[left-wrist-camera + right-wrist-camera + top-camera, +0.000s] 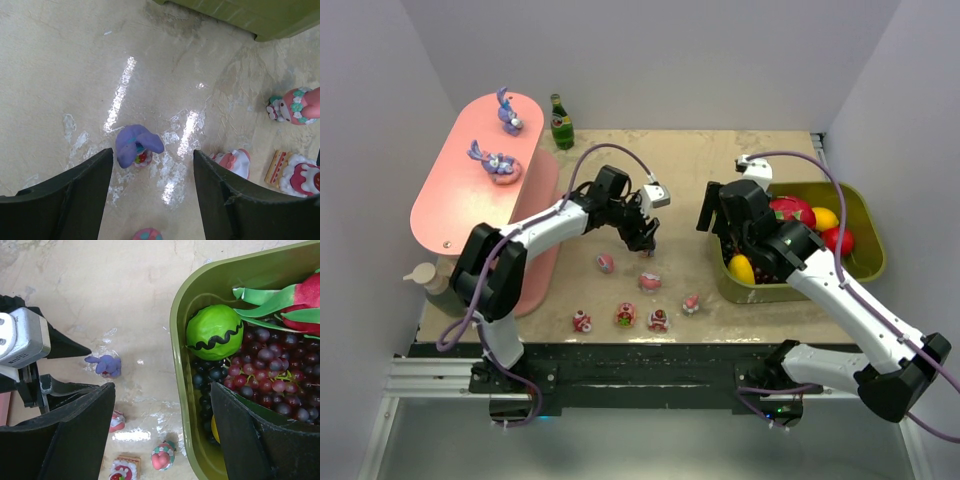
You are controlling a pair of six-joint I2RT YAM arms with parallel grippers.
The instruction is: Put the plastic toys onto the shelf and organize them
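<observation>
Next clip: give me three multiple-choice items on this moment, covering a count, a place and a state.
1. How many toys stand on the shelf's top tier?
A none
B two
C five

2. Where is the purple toy nearest the left gripper?
A on the shelf
B on the table, between the jaws
C held in the air

3. The left jaws are:
A open, clear of the toy
B shut on the toy
C shut on nothing

Answers:
1. B, two purple ones stand there.
2. B, the left wrist view shows it standing there.
3. A, bare table shows on both sides of it.
</observation>
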